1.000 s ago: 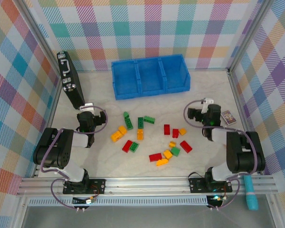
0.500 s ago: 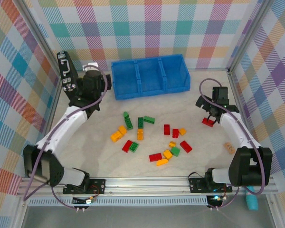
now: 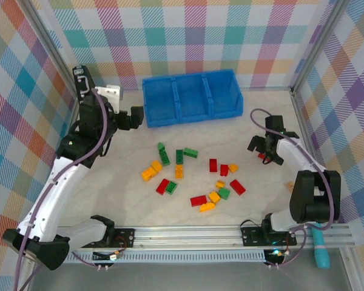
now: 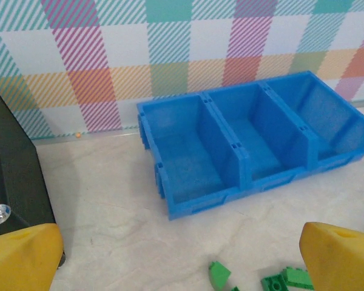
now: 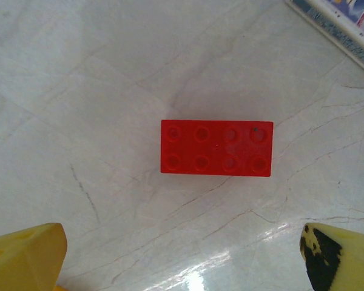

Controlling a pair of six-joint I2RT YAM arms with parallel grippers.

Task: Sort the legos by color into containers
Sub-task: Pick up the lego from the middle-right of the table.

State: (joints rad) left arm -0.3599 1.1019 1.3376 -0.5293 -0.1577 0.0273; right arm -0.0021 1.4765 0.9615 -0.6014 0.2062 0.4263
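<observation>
none sorted yet: we find all three compartments of the blue containers [image 4: 242, 163], at 12 o'clock on the counter [image 3: 133, 206], empty, while the legos [image 3: 213, 165] lie scattered mid-counter. our right claw [image 5: 182, 260] hangs spread wide and empty over a lone red brick [image 5: 216, 147] at 3 o'clock. our left claw [image 4: 182, 257], equally wide and empty, faces the bins. bare counter separates pile from bins. we judge room tight only by the black case [image 4: 12, 182] at 10 o'clock and the right wall [image 3: 352, 121].
</observation>
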